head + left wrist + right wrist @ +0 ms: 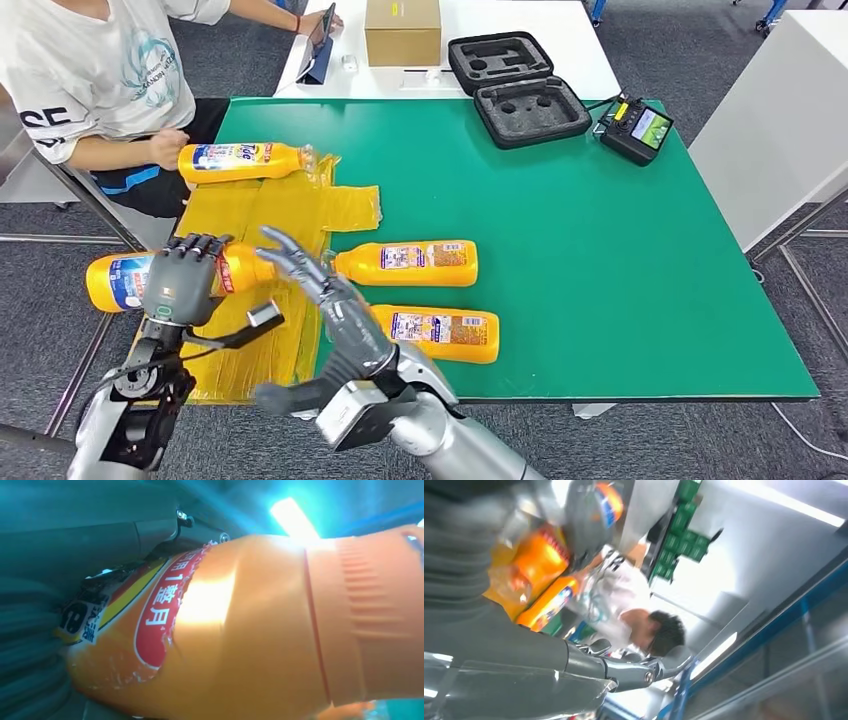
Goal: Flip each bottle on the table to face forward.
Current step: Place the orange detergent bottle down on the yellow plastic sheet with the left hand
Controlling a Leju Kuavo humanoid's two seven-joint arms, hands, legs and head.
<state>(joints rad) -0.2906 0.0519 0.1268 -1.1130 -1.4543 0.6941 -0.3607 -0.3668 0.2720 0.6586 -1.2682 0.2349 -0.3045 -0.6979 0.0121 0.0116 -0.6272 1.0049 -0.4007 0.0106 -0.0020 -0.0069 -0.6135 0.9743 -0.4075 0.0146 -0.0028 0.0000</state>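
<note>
Left hand (183,278) wraps its fingers round an orange bottle (115,280), held off the table's left edge with long axis lying left-right, cap end toward the right hand (318,290). Right hand holds nothing, fingers spread wide, just beside the cap end, nearer to it than to the 2 bottles on the green table (600,260): middle bottle (415,263) and near bottle (440,333), both lying left-right. Far bottle (240,161) rests on yellow plastic sheet (280,215), a person's hand (168,148) at its base. Judgement: open room lies on the sheet below the held bottle; near edge close
</note>
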